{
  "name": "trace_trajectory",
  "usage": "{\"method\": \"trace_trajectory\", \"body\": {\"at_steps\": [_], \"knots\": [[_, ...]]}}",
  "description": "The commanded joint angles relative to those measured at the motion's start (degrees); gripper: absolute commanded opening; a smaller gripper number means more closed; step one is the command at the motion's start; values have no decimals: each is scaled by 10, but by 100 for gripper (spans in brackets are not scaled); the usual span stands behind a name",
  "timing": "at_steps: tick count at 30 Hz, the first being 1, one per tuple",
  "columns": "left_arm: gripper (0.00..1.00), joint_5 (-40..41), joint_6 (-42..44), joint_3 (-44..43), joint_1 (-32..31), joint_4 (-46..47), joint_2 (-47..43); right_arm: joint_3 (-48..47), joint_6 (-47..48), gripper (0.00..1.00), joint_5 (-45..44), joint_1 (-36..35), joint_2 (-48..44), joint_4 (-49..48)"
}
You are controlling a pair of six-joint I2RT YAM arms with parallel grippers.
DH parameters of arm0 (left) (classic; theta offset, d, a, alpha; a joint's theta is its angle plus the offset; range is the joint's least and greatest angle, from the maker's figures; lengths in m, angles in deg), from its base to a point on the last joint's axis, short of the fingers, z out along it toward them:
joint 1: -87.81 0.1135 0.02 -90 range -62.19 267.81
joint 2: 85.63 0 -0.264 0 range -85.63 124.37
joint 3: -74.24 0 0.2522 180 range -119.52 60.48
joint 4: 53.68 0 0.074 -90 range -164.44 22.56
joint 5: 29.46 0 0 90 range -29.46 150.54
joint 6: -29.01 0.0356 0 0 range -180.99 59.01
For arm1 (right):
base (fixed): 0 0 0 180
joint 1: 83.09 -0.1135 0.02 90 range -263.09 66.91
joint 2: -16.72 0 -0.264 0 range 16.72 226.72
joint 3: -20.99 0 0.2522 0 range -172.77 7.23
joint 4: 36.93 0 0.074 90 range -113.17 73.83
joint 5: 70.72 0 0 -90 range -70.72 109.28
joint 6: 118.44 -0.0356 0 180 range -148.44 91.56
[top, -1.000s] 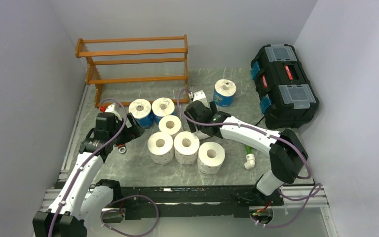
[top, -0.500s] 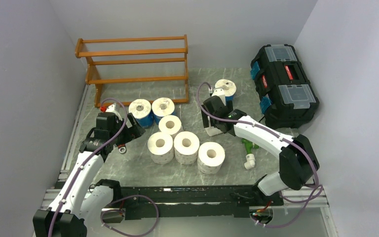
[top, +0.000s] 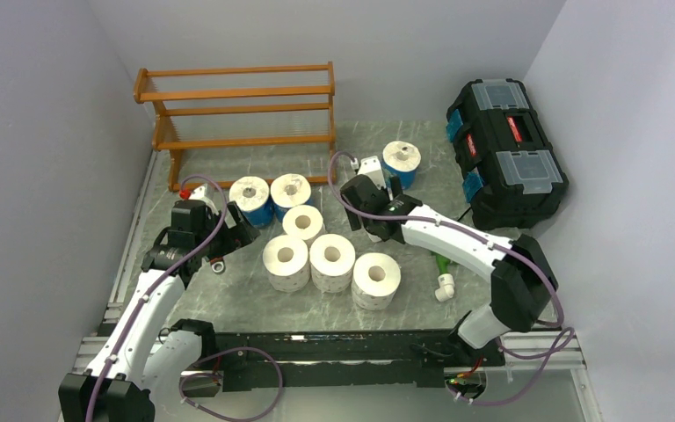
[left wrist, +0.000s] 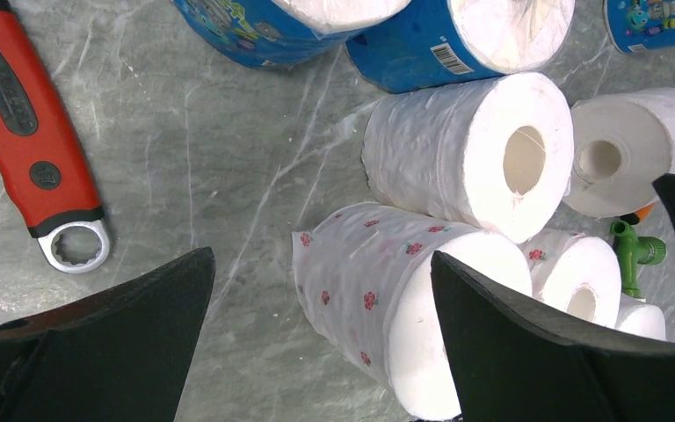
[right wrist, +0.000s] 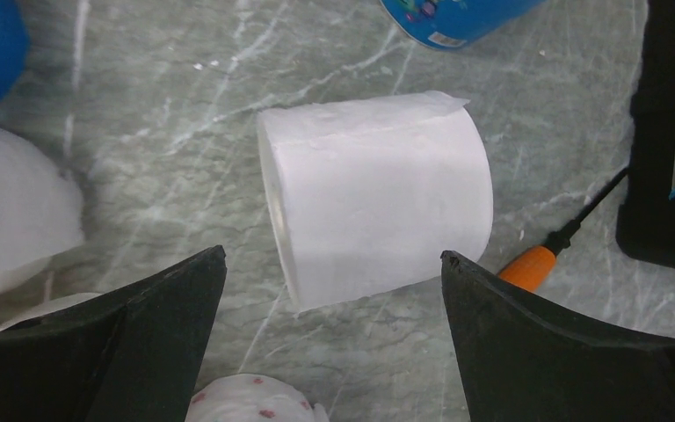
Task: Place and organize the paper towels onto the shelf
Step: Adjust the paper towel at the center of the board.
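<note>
None of the paper towels (top: 331,255) is on the shelf (top: 237,92), all on the table (top: 360,136); one white roll (right wrist: 378,198) lies sideways under the right gripper (right wrist: 332,255), jaws apart; a lopsided close could roll it onto the screwdriver (right wrist: 527,266); left gripper (left wrist: 322,255) gapes, empty.

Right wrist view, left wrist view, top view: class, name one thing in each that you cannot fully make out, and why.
- Right wrist view: orange-handled tool, one end hidden behind the right claw; kind unclear.
- Left wrist view: red wrench, one end cut off at the top-left corner.
- Top view: blue-wrapped roll nearest the toolbox, wrapper print too small to read.
</note>
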Motion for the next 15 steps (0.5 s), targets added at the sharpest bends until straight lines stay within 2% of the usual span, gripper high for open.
{"method": "trace_trajectory", "body": {"at_steps": [1, 15], "knots": [[99, -14, -7, -1, 1, 25, -7, -9, 6, 95, -42, 1, 25, 17], [99, -21, -9, 3, 1, 30, -3, -8, 11, 95, -90, 0, 81, 10]]}}
